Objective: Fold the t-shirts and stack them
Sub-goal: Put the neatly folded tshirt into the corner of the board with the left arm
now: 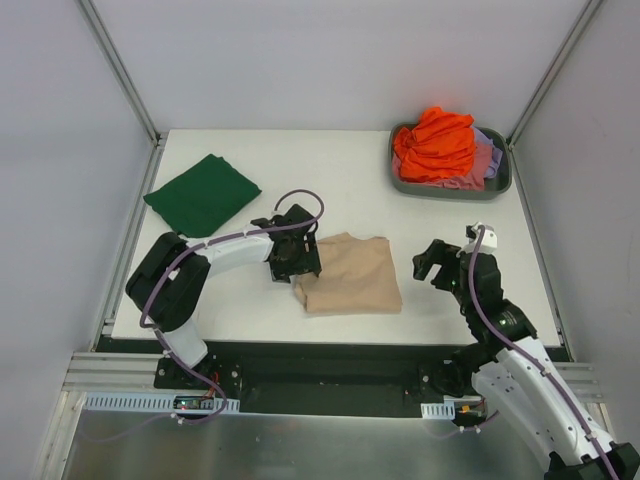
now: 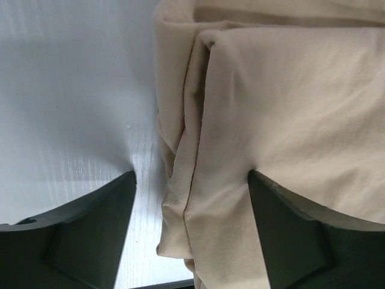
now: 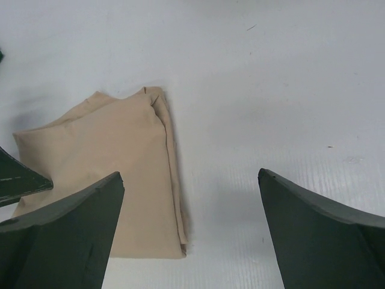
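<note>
Left gripper (image 1: pixel 298 266) stands at the left edge of the beige t-shirt (image 1: pixel 352 275), with its jaws spread apart. In the left wrist view one of its fingers (image 2: pixel 90 232) is over the bare white surface (image 1: pixel 350 180), and the other finger (image 2: pixel 304 238) is on the beige cloth, where small creases run out from its tip. The folded edge of the t-shirt, with several layers showing, runs between the two fingers. Nothing is pinched between them.

The beige t-shirt is folded to a rough rectangle. It lies flat near the middle of the surface, closer to the near edge than to the far edge.

The right gripper (image 1: pixel 432 262) is to the right of the beige t-shirt and apart from it. Its jaws are wide apart and hold nothing. In the right wrist view only bare surface is between its fingers, and the right edge of the beige t-shirt shows beside the finger on the left of the picture.

The dark green t-shirt (image 1: pixel 203 193) lies folded flat at the far left part of the surface, well apart from the beige one.

The grey tub (image 1: pixel 402 178) stands at the far right corner. Inside it the orange t-shirt (image 1: pixel 435 142) is heaped on top, not folded. The pink t-shirt (image 1: pixel 468 183) and the lavender t-shirt (image 1: pixel 488 155) lie partly under it, at its right side.
</note>
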